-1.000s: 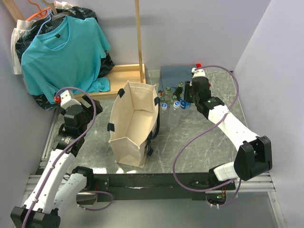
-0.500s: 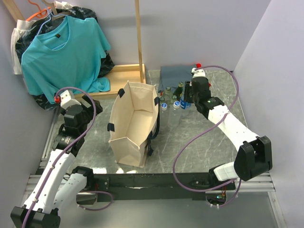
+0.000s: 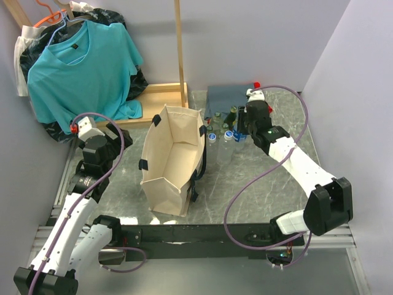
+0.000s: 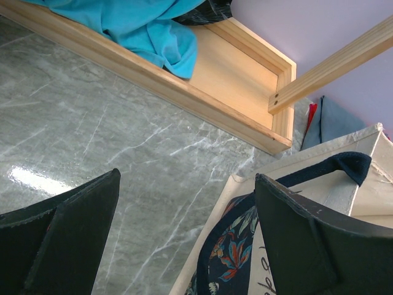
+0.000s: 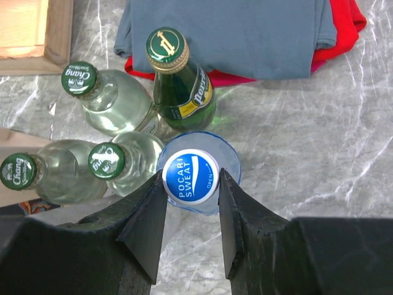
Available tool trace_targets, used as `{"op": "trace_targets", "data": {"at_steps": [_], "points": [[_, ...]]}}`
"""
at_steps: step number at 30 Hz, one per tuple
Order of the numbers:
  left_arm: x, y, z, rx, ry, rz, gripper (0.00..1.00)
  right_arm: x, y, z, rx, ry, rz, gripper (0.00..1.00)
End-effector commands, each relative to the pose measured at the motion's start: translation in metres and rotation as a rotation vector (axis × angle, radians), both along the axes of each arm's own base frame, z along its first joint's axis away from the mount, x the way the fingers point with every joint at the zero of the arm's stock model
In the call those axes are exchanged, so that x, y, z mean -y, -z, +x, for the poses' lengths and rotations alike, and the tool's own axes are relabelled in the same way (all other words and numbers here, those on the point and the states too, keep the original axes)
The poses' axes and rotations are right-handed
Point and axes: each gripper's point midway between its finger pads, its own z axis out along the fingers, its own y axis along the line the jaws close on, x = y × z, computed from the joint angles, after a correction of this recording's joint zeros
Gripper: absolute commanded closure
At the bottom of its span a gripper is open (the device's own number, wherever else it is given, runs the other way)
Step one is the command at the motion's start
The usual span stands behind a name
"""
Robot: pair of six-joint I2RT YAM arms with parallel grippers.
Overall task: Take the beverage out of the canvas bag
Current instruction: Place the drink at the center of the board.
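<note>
Barely shifted since a second earlier, the right tool (image 5: 190, 187) was kept clenched on the cap of the Pocari Sweat bottle (image 5: 191, 176), presumably so that it could be stood upright on the desk (image 3: 245, 184) among the glass bottles (image 5: 116, 104), outside the canvas bag (image 3: 175, 153). The left tool (image 4: 187, 184) was held spread, idle.

White shells on left arm (image 3: 64, 224) and right arm (image 3: 301, 166), chunky black joints. Looping along each, a purple cable (image 3: 226, 215). At the wrists, a red tab (image 3: 74, 128). Matte black wedge fingers (image 4: 67, 239) on left gripper (image 4: 187, 184), edges scuffed pale.
</note>
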Motion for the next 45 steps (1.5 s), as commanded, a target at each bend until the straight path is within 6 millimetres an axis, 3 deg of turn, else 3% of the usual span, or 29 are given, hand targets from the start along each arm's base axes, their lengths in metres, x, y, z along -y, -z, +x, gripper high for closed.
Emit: {"op": "trace_targets", "data": {"at_steps": [1,2,6,8,12,14,18,29,45], "points": [[0.002,-0.014,0.002,0.057,0.011,-0.017,0.04,-0.014,-0.06,0.002,0.152,-0.026,0.082,0.59],[0.002,-0.013,0.002,0.057,0.011,-0.017,0.04,-0.014,-0.061,0.002,0.15,-0.028,0.082,0.52],[0.002,-0.014,0.001,0.059,0.009,-0.018,0.04,-0.014,-0.064,0.001,0.159,-0.028,0.085,0.52],[0.002,-0.014,0.001,0.057,0.01,-0.018,0.04,-0.013,-0.066,0.001,0.164,-0.023,0.087,0.46],[0.002,-0.015,0.001,0.062,0.013,-0.02,0.04,-0.012,-0.068,0.0,0.166,-0.021,0.084,0.47],[0.002,-0.014,0.001,0.059,0.011,-0.017,0.04,-0.012,-0.07,0.0,0.172,-0.018,0.086,0.39],[0.002,-0.015,0.0,0.06,0.01,-0.019,0.04,-0.008,-0.076,-0.001,0.182,-0.005,0.082,0.34],[0.002,-0.015,0.001,0.061,0.01,-0.019,0.04,-0.004,-0.092,-0.005,0.215,0.009,0.083,0.3],[-0.001,-0.015,0.0,0.059,-0.002,-0.01,0.04,0.025,-0.121,-0.015,0.291,0.111,0.032,0.13]]}}
